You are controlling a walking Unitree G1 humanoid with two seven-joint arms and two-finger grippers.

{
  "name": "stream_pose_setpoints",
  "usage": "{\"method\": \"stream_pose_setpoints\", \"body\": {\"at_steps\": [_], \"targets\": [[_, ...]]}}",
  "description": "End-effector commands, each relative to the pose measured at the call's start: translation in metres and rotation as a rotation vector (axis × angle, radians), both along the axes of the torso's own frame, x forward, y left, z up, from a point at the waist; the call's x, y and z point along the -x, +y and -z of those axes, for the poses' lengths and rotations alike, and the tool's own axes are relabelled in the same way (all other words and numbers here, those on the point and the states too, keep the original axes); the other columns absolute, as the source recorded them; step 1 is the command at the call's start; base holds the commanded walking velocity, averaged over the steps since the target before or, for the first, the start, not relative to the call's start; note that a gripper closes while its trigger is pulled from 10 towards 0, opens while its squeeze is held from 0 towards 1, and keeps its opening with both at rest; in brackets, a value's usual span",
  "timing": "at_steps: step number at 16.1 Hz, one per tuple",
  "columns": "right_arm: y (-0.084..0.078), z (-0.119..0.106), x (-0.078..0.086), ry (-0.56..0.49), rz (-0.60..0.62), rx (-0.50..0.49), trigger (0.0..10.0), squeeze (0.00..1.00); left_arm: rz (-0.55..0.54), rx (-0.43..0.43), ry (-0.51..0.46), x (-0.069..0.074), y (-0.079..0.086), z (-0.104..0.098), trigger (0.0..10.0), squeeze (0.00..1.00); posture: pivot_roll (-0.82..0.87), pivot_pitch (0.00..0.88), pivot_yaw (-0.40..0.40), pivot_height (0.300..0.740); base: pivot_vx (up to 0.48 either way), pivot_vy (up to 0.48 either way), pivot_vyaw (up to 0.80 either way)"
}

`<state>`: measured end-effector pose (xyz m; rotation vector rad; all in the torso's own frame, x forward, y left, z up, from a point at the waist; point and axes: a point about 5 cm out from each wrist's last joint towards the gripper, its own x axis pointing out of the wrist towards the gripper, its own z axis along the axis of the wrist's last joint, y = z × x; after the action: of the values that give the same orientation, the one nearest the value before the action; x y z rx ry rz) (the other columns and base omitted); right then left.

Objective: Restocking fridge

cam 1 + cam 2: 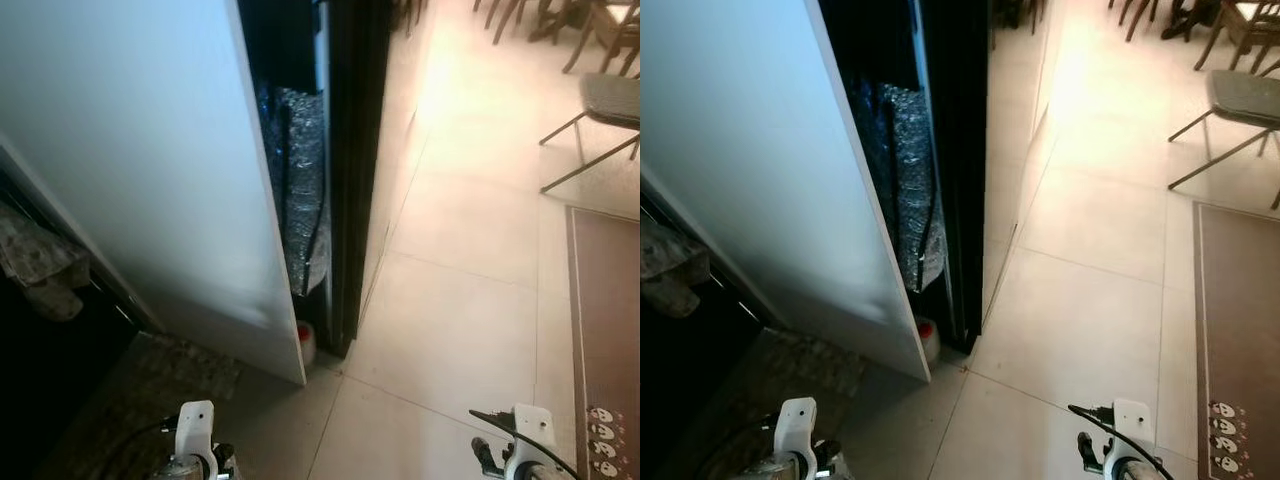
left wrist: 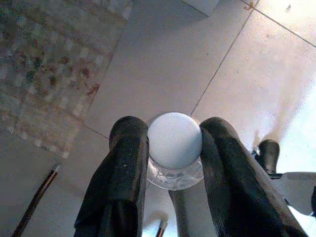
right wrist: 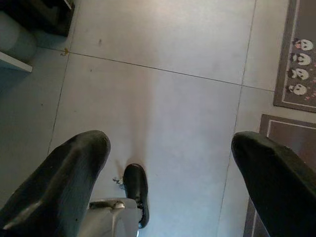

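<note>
In the left wrist view my left gripper (image 2: 174,148) is shut on a clear bottle with a white cap (image 2: 175,139), held low over the tiled floor. My right gripper (image 3: 170,173) is open with nothing between its fingers, also above the floor tiles. Both arms sit low at the bottom of the head views, the left arm (image 1: 195,435) and the right arm (image 1: 527,432). Ahead and to my left stands a tall white fridge door (image 1: 150,170), its broad face in view. Behind it is a dark gap holding a crinkled silver sheet (image 1: 305,160).
A small container with a red band (image 1: 307,341) sits on the floor at the foot of the door. A patterned mat (image 1: 150,385) lies to the left, a brown rug (image 1: 605,320) to the right. A metal-legged chair (image 1: 605,105) stands further off on the right. A cloth (image 1: 40,265) hangs at the far left.
</note>
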<state>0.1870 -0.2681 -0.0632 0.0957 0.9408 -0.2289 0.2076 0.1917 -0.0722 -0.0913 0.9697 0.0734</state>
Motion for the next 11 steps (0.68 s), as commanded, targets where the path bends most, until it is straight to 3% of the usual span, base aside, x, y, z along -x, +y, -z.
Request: {"method": "stream_pose_setpoints", "body": {"at_steps": [1,6,11], "targets": [[-0.0027,0.0013,0.0044,0.007,0.019,-0.004,10.0,0.00,0.003,-0.012,0.008,0.0010,0.0027,0.0002,10.0,0.00,-0.16,0.051,0.076,0.740,0.296,0.000,0.00],[-0.0028,0.0013,0.0046,0.008,0.022,-0.003,10.0,0.00,0.006,-0.013,0.007,0.0009,0.0028,0.0001,10.0,0.00,-0.17,0.052,0.077,0.740,0.281,0.000,0.00],[-0.0031,0.0017,0.0052,0.010,0.030,0.005,10.0,0.00,0.014,-0.021,0.014,0.0014,0.0033,0.0004,10.0,0.00,-0.17,0.043,0.077,0.740,0.000,0.000,0.00]]}}
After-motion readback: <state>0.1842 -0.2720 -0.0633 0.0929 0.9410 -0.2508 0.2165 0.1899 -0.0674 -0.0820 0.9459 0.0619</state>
